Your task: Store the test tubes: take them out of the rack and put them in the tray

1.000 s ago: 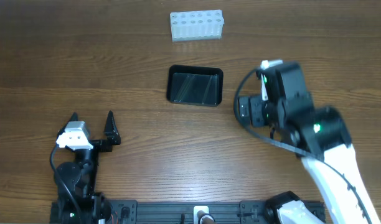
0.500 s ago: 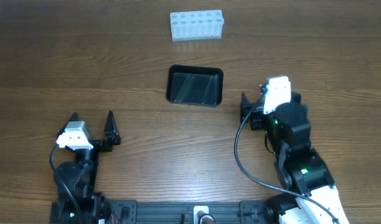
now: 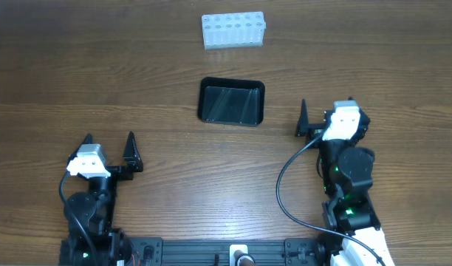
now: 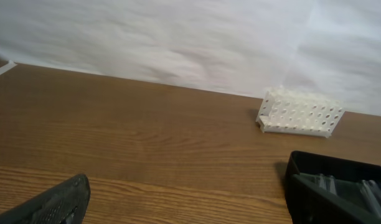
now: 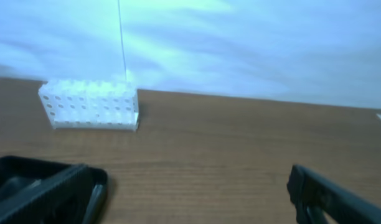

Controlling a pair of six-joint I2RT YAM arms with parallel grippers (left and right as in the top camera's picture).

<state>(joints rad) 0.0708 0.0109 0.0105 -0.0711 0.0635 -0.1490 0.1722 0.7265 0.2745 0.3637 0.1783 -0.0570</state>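
you look to be at the tail end of the job, or between picks. the white rack [image 3: 233, 30] stands at the far edge of the worktop [image 3: 122, 66], about centre, and the black tray [image 3: 201, 103] sits on its near side, apart from it. clear test tubes [image 4: 340, 185] lie side by side on the tray floor; you can't count them from here. the rack's holes look empty from above, though clear glass against white plastic is hard to read, so take that as probable, not sure. the left end effector [image 3: 109, 139] is held well above the table at the near left, fingers spread wide and holding nothing, well apart from rack and tray. the right end effector [image 5: 189, 180] is to the right of the tray, near it but not over it, also wide and empty, facing the rack. if a tube is left, your next move calls for the right arm to reach past the tray, come down over the rack, close on one tube's top and lift it straight out of its hole. if none is left, only parking both arms is needed.
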